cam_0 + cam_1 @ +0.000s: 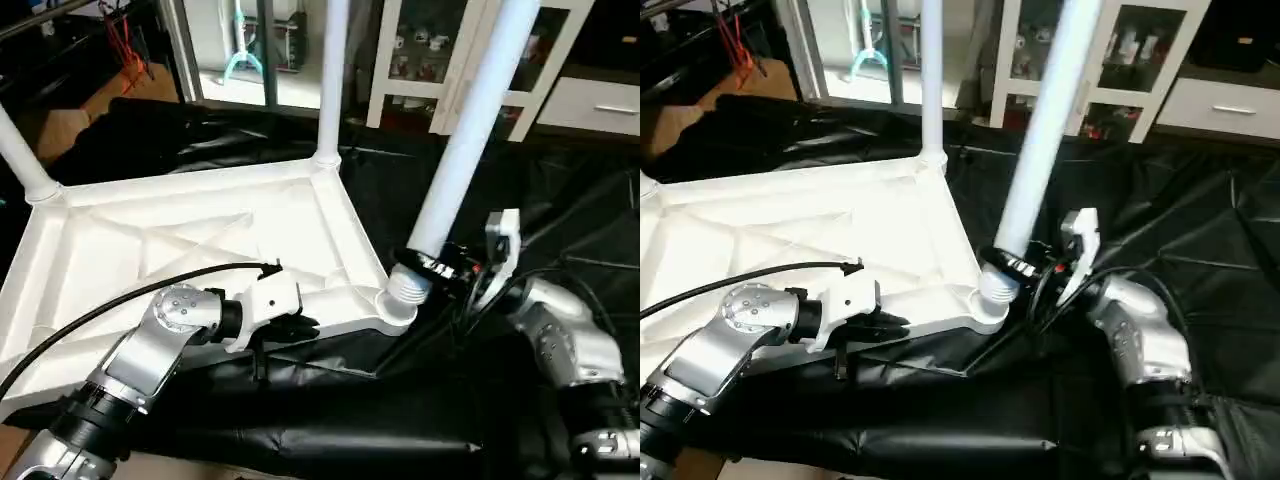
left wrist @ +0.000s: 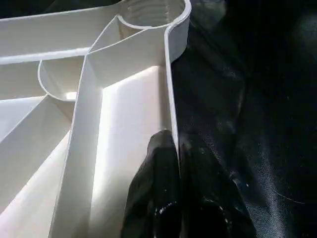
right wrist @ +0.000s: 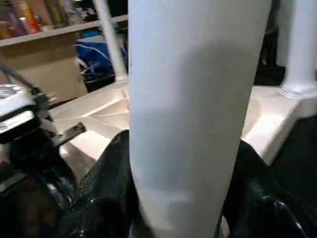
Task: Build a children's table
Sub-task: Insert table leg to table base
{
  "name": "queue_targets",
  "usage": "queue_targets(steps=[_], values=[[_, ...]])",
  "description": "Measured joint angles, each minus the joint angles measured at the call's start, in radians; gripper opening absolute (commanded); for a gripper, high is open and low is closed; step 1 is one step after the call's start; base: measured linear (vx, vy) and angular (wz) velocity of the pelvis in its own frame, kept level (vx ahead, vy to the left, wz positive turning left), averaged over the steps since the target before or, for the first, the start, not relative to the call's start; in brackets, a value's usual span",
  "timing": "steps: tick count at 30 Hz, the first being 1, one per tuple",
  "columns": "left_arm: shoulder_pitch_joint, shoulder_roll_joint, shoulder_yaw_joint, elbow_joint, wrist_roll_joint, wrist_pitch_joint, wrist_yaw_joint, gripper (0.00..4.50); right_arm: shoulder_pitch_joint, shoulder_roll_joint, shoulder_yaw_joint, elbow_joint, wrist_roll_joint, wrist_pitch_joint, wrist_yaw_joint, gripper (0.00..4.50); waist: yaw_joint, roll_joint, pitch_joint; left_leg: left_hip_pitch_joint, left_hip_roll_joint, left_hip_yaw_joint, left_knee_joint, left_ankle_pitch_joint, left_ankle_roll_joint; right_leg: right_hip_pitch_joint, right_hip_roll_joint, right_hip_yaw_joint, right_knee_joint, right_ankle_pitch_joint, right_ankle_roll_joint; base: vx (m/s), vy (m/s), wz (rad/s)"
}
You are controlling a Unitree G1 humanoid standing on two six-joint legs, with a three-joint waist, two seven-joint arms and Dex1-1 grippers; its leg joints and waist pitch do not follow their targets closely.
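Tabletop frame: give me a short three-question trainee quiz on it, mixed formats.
1. True or false: the tabletop lies with its ribbed underside up.
2. What does the right gripper hold? A) the tabletop's rim B) a leg C) a cable
3. Fill in: the left gripper is pinched shut on the tabletop's ____.

Key
1. True; the ribs face up on the black sheet.
2. B; its fingers clasp the tilted leg just above the threaded end, at the near corner socket.
3. Rim; one finger on each side of the edge wall.

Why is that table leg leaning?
It is tilted, not upright: the right claw holds the leg with its threaded end at the corner hole, top slanting away.
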Motion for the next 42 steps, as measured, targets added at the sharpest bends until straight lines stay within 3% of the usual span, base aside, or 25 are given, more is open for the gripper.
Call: queue_targets(steps=[8, 20, 31, 38, 42], values=[[0.000, -0.009, -0.003, 0.005, 0.019, -0.028, 0.011, 0.00, 0.048, -0.017, 0.033, -0.033, -0.024, -0.003, 0.043, 1.88, 0.005, 0.001, 0.000, 0.000, 0.000, -0.002, 0.000, 0.000, 0.000, 0.001, 0.001, 0.000, 0.000, 0.000, 0.000, 0.000, 0.000, 0.00], [-0.008, -0.027, -0.001, 0.042, 0.027, -0.053, 0.038, 0.00, 0.076, -0.020, 0.043, -0.020, -0.077, -0.106, 0.037, 1.88, 0.001, 0.006, 0.002, 0.001, 0.000, -0.005, 0.008, 0.001, -0.002, 0.004, 0.000, 0.000, 0.007, 0.000, 0.000, 0.000, 0.000, 0.00], [-0.009, -0.021, 0.001, 0.042, 0.021, -0.053, 0.028, 0.00, -0.046, 0.058, 0.019, 0.112, -0.057, -0.095, -0.011, 1.88, -0.002, 0.010, 0.003, 0.001, 0.000, -0.006, 0.009, 0.001, -0.002, 0.003, 0.000, 0.000, 0.008, 0.000, 0.000, 0.000, 0.000, 0.00], [-0.009, -0.020, 0.000, 0.042, 0.020, -0.053, 0.022, 0.00, -0.050, 0.056, 0.030, 0.161, -0.100, -0.168, 0.012, 1.88, -0.001, 0.010, 0.004, 0.000, 0.000, -0.006, 0.009, 0.001, -0.002, 0.003, 0.001, 0.000, 0.009, 0.000, 0.000, 0.000, 0.000, 0.00], [-0.010, -0.019, 0.000, 0.042, 0.021, -0.053, 0.022, 0.00, -0.036, 0.056, 0.032, 0.147, -0.099, -0.171, 0.014, 1.88, -0.002, 0.010, 0.004, 0.000, 0.000, -0.006, 0.010, 0.001, -0.002, 0.003, 0.001, 0.000, 0.009, 0.000, 0.000, 0.000, 0.000, 0.00]])
